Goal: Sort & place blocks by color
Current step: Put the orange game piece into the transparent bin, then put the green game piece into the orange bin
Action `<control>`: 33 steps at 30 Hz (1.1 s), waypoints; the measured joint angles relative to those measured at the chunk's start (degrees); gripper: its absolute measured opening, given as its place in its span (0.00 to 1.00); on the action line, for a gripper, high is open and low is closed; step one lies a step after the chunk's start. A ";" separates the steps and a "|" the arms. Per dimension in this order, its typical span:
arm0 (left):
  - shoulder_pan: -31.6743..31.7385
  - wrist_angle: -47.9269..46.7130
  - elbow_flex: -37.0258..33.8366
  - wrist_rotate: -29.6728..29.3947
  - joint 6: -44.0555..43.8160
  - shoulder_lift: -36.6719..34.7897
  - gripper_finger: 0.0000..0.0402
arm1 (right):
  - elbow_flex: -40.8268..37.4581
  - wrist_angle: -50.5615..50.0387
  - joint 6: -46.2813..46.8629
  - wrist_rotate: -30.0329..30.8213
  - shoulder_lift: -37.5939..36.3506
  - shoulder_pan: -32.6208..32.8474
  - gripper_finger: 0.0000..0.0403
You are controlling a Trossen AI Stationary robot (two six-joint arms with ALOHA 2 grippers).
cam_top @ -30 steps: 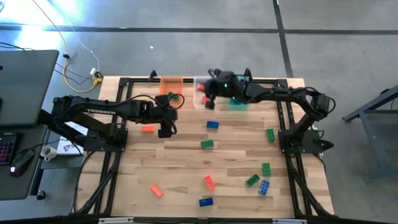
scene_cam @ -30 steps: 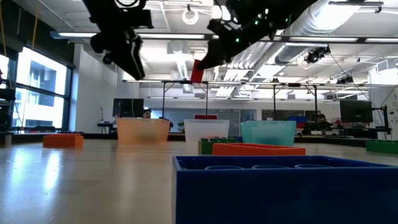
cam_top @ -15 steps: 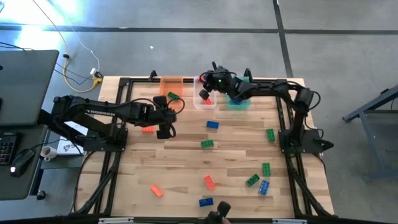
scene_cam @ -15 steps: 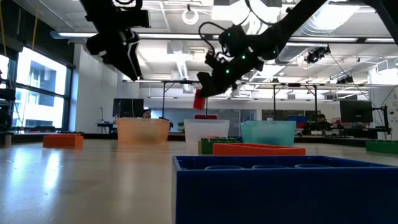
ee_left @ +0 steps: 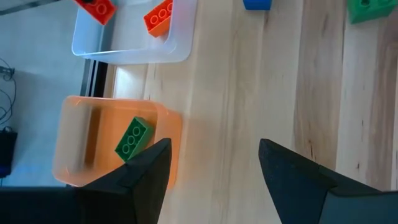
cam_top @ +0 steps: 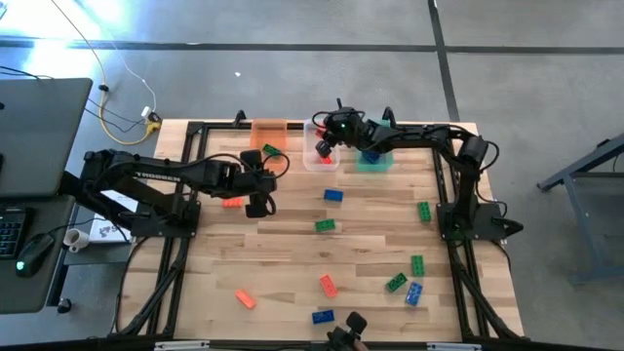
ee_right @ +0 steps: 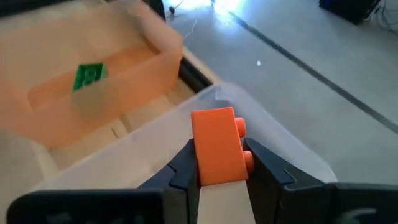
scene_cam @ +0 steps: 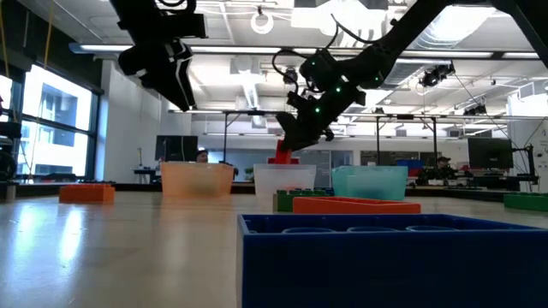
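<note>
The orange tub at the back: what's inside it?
The orange tub holds one green block, lying flat with its studs showing. Nothing else shows through its translucent walls in the left wrist view, though that gripper's own dark finger covers the tub's lower corner there.

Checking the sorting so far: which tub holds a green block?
The orange tub, holding one green block; the clear tub beside it holds red-orange ones.

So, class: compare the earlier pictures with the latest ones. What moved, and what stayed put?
The right pincer, shut on a red-orange block, swung back and down over the clear tub. The left pincer stayed open above the table; loose blocks lie unchanged.
</note>
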 joint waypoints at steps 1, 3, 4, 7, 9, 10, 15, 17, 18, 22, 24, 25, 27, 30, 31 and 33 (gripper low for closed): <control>-0.01 0.01 0.00 0.01 0.00 0.00 0.57 | 0.00 -0.83 0.00 -0.01 0.00 0.03 0.21; -0.01 0.01 0.00 0.01 0.00 0.00 0.57 | -0.02 -2.22 0.00 -0.01 0.00 0.07 0.24; -0.01 0.01 0.00 0.01 0.00 0.00 0.57 | -0.02 -2.67 0.00 -0.01 0.00 0.07 0.25; -0.01 0.01 0.00 0.03 0.00 0.00 0.57 | -0.02 -4.41 -0.02 0.72 0.00 0.09 0.28; -0.01 0.01 0.00 0.03 0.00 0.00 0.57 | -0.02 -4.85 -0.19 1.60 0.00 0.07 0.30; -0.01 0.01 0.00 0.03 0.00 0.00 0.57 | -0.02 -5.00 -0.27 1.74 0.00 0.07 0.31; -0.01 0.01 0.00 0.07 0.00 0.00 0.57 | -0.02 -5.26 -0.35 1.79 -0.02 0.07 0.35; 0.00 0.01 0.00 0.13 0.00 0.00 0.57 | -0.02 -5.29 -0.44 1.81 -0.03 0.07 0.37; -0.01 0.01 0.00 0.16 0.00 0.00 0.57 | -0.02 -5.26 -0.48 1.78 -0.06 0.07 0.38; -0.01 0.01 0.00 0.18 0.00 0.00 0.57 | 1.43 -7.54 -0.50 1.81 -0.12 0.25 0.40; -0.01 0.01 0.00 0.17 0.00 0.00 0.57 | 3.28 -10.39 -0.49 1.94 -0.26 0.51 0.40; 0.01 0.00 0.00 0.18 0.00 0.00 0.57 | 4.48 -13.01 -0.47 1.92 -0.54 0.70 0.40; -0.01 0.01 0.00 0.16 0.00 0.01 0.57 | 7.28 -18.45 -0.51 1.87 -1.15 1.26 0.40; -0.01 0.01 0.00 0.16 0.00 0.02 0.57 | 11.94 -29.61 -1.57 1.85 -2.04 2.46 0.39; -0.01 -0.01 -0.02 0.16 0.00 0.02 0.57 | 13.49 -33.29 -1.94 1.88 -2.15 3.04 0.38; -0.01 0.01 -0.02 0.18 0.00 0.02 0.57 | 15.99 -39.75 -2.89 1.77 -2.37 4.42 0.37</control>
